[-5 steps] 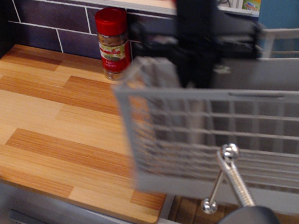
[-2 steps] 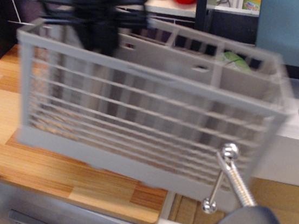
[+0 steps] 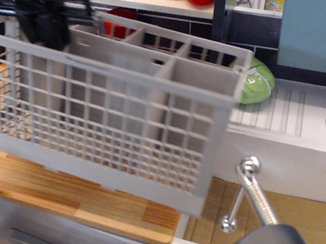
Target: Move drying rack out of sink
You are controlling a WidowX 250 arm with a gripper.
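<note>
One black gripper [image 3: 49, 20] sits at the upper left, clamped on the far rim of the drying rack [image 3: 108, 114], which hangs below it and stretches away to its right. Its jaws are blurred and partly hidden by the rim, yet the rack is clearly carried by it. This light-grey lattice basket is tilted, with the end under the gripper higher and the far right end dipping lower. Inner dividers split it into compartments that show along the top edge. Beneath the gripper and the rack lies the wooden countertop [image 3: 100, 195], and most of the rack is over it. Well to the gripper's right and lower is the sink [image 3: 286, 154], its tan bottom visible at the lower edge; the rack's right corner overlaps the sink's left edge in this view. A green toy vegetable [image 3: 256, 81] rests on the ribbed drainboard [image 3: 293, 112], right of the rack. Far below and right of the gripper stands the chrome faucet [image 3: 252, 197]. A red-capped jar [image 3: 119, 17] peeks through just right of the gripper.
</note>
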